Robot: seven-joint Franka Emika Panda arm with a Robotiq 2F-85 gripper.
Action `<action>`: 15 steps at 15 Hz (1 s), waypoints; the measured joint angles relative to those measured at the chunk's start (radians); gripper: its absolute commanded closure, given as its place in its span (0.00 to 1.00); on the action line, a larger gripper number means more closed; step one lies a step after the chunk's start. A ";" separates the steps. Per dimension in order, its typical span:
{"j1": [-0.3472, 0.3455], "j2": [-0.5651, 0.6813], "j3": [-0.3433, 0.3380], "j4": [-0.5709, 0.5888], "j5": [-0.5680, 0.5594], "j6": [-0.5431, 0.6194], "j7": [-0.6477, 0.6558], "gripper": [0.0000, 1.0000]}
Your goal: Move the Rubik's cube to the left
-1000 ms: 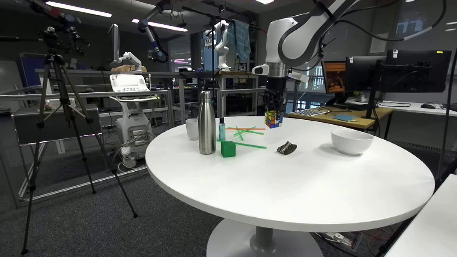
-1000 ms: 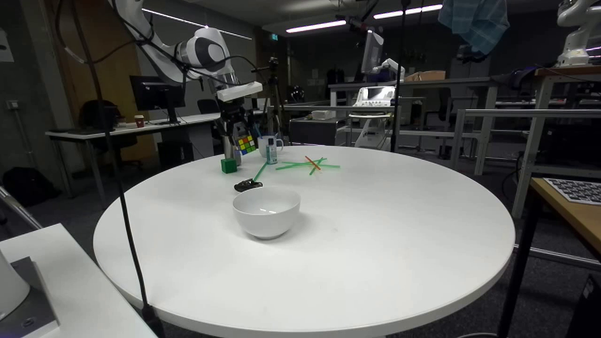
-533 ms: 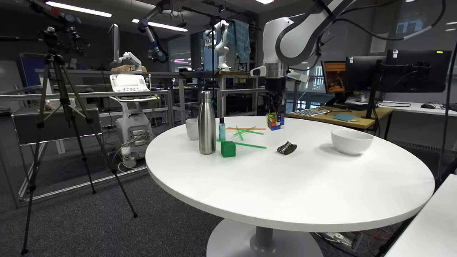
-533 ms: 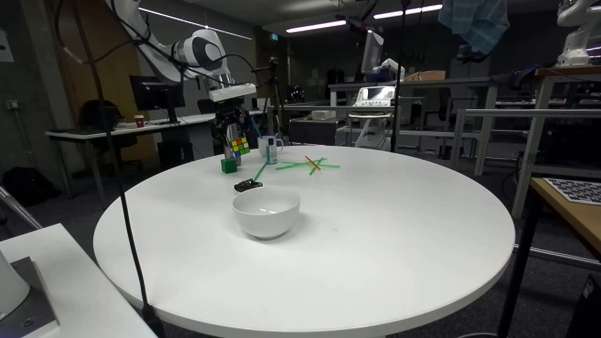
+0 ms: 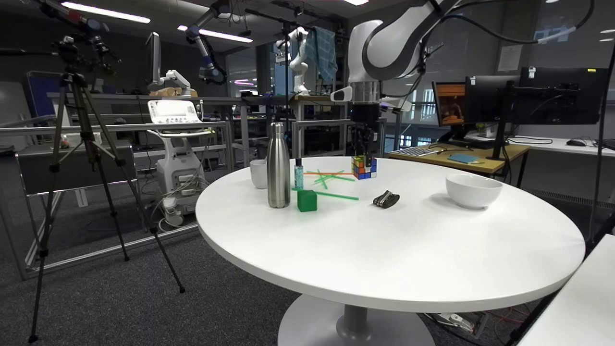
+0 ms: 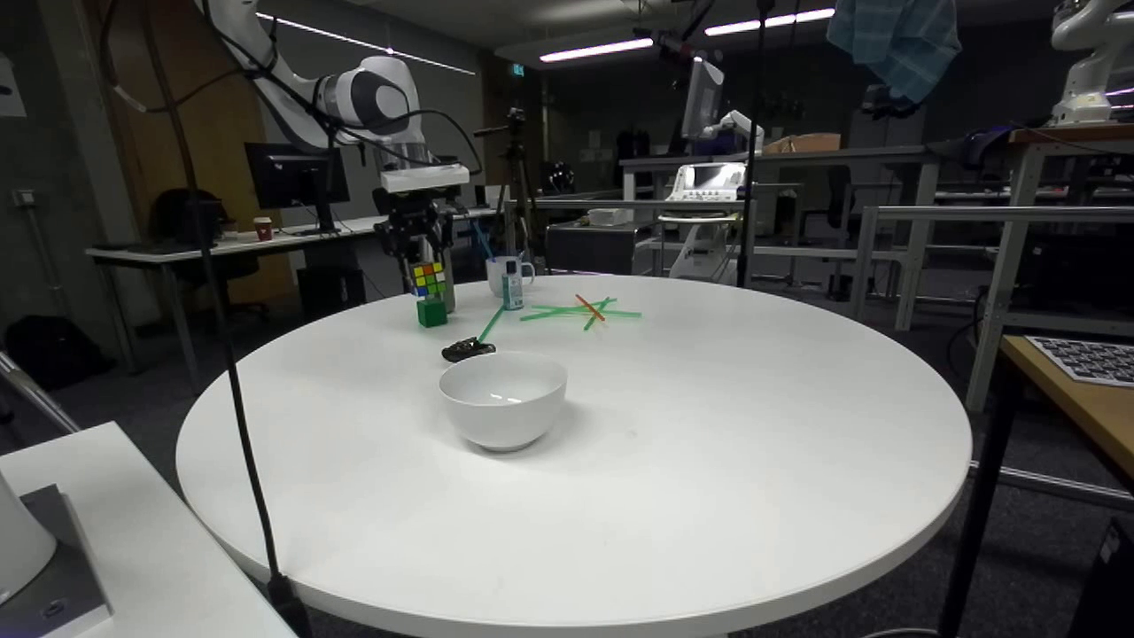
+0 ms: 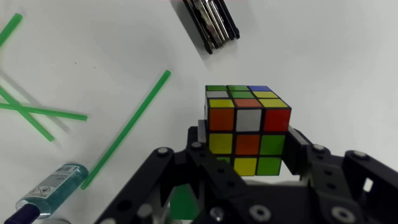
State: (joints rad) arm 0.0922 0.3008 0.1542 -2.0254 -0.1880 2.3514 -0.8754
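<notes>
The pincer [image 7: 247, 133] is clamped on the Rubik's cube [image 7: 247, 146], gripping it from both sides, just right of centre in the wrist view. Near the top edge lies a dark multitool [image 7: 214, 26]; green straws [image 7: 126, 130] are at the left, a teal bottle [image 7: 56, 188] lower left. In an exterior view the cube hangs above the white counter [image 5: 384, 254], a steel bottle [image 5: 278, 166] further left, a white bowl [image 5: 473, 192] further right.
</notes>
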 measured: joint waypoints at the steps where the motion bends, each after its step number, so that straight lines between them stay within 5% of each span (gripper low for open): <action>1: -0.002 0.002 0.004 0.003 0.024 -0.001 -0.021 0.67; 15: -0.027 0.100 0.005 0.054 0.104 -0.052 -0.104 0.67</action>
State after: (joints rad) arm 0.0648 0.4008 0.1591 -1.9710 -0.0837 2.2991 -0.9790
